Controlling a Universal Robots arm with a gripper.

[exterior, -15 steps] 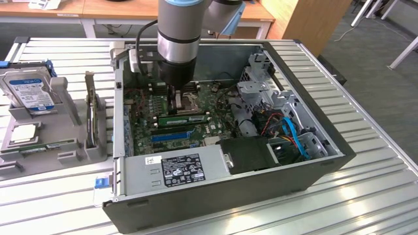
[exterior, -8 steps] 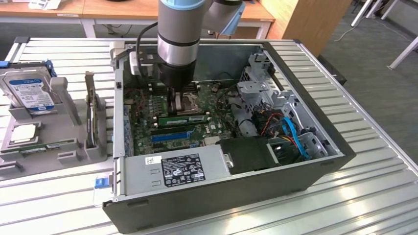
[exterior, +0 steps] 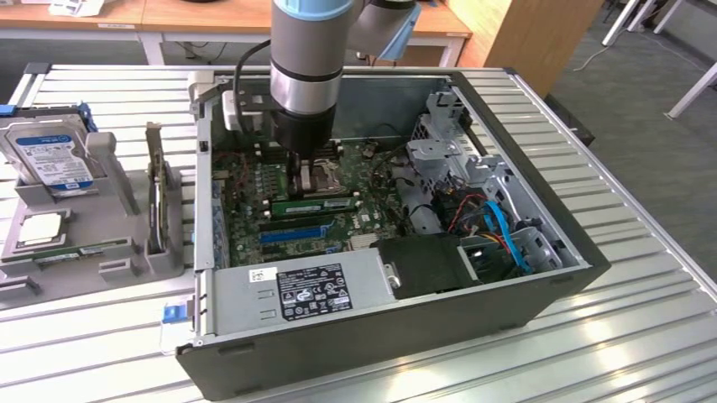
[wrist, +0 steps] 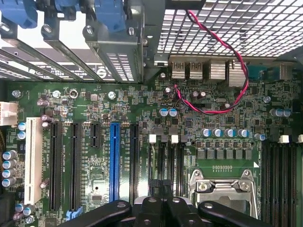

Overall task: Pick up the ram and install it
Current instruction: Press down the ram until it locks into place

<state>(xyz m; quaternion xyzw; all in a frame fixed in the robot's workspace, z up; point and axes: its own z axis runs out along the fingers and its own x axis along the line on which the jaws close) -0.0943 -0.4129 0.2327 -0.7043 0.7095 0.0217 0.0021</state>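
Note:
The ram, a green stick with a pale label, stands on edge on the motherboard inside the open computer case. It sits between the long blue slot and the processor socket. My gripper reaches down into the case, its tip at the ram's top edge near the end toward the exterior view's left. In the wrist view my gripper is shut, its black fingers meeting over the black memory slots beside the blue slot. I cannot tell whether the fingers pinch the ram.
A grey power supply fills the case's near side, with blue cables and drive cages to the exterior view's right. A grey fixture holding a hard drive stands outside. A red-black twisted wire loops near the rear ports.

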